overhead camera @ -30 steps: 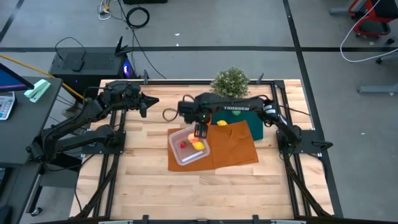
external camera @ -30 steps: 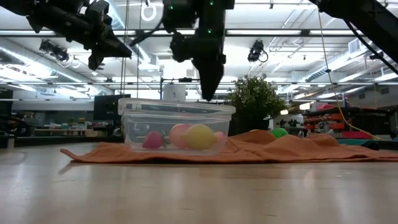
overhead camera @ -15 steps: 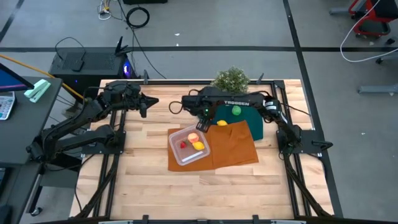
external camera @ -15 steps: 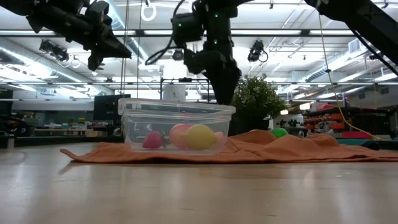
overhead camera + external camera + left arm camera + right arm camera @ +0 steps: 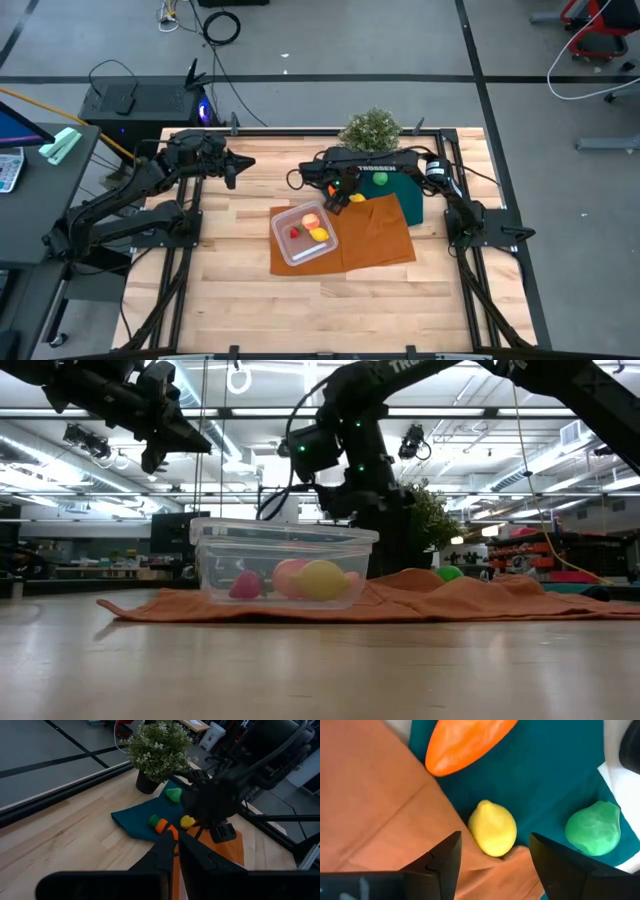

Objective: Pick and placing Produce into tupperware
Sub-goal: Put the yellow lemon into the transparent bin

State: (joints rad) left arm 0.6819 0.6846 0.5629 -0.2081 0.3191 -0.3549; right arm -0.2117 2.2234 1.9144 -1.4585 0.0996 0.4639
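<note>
The clear tupperware (image 5: pixel 303 236) sits on the orange cloth (image 5: pixel 378 232) and holds a lemon (image 5: pixel 319 235), a peach-red fruit (image 5: pixel 311 220) and a tiny red piece (image 5: pixel 294 232). A second lemon (image 5: pixel 492 827) lies where the orange cloth meets the dark green cloth (image 5: pixel 555 775). The carrot (image 5: pixel 467 740) and the green ball (image 5: pixel 593 828) rest on the green cloth. My right gripper (image 5: pixel 495 842) is open, hovering over that lemon with one finger on either side and touching nothing. My left gripper (image 5: pixel 240 165) is shut, raised over the table's far left.
A bushy potted plant (image 5: pixel 371 130) stands at the far edge behind the green cloth. Bare wood lies on the near side of the tupperware and to its left (image 5: pixel 230 290). The table frame rails (image 5: pixel 470 290) run along both sides.
My right gripper has left its place above the tupperware, swung toward the table's right, tipped over and come down low over the lemon on the cloths. The produce in the tupperware has stayed put.
</note>
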